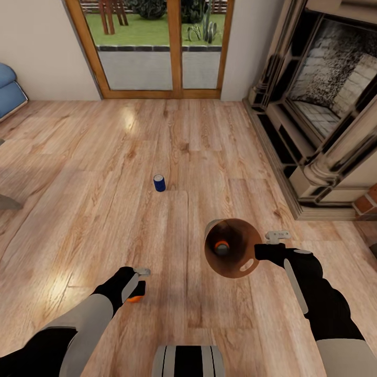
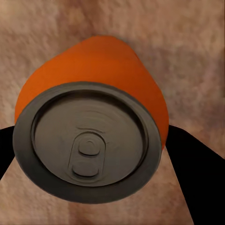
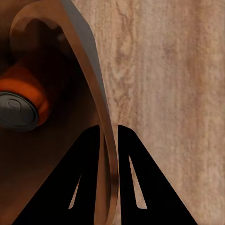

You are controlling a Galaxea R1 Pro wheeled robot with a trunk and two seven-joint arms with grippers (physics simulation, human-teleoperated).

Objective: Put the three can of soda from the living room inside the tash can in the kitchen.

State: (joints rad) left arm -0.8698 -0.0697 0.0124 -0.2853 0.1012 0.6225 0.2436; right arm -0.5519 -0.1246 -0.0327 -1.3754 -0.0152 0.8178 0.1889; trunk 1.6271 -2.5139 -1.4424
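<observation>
The left gripper [image 1: 137, 285], lower left, is squeezing an orange can [image 2: 93, 126]. The right gripper [image 3: 108, 136] is pinching the bin [image 1: 230, 248] wall (one can [image 3: 21, 105] inside already). The bin is open toward the head camera, with that can at its bottom.

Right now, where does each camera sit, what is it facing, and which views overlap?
Head: high on the robot, looking down at the plank floor, blue can and both arms.
Left wrist: on the left gripper, looking at its orange can; fingers flank it.
Right wrist: on the right gripper, clamping the bin rim.
Head and right wrist share the bin's inner orange can.
</observation>
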